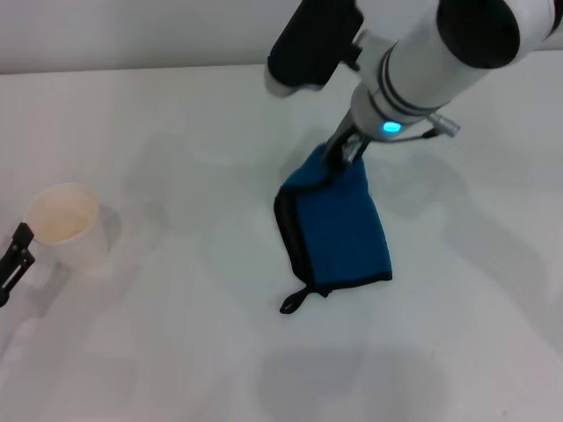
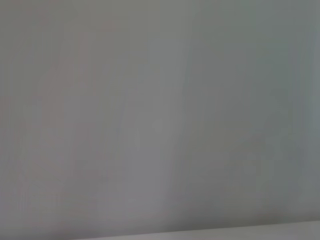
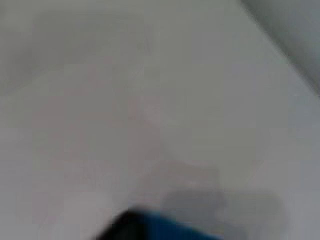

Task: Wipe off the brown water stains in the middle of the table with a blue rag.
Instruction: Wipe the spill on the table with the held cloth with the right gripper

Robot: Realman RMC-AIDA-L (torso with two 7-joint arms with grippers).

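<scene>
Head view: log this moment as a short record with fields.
rag: blue rag hangs folded from the right gripper, lower edge and black loop tag on the table
right jaws: shut on the rag's top corner
left gripper: at the table's left edge, beside the white paper cup
stain: no brown stain visible

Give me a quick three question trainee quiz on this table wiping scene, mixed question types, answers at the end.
1. True or false: the right tool grips the blue rag at its far edge.
2. What stands by the left tool? A) paper cup B) bottle C) bowl
3. Fill in: the rag's black loop tag lies on the ____.

Key: 1 true; 2 A, the paper cup; 3 table.
</scene>
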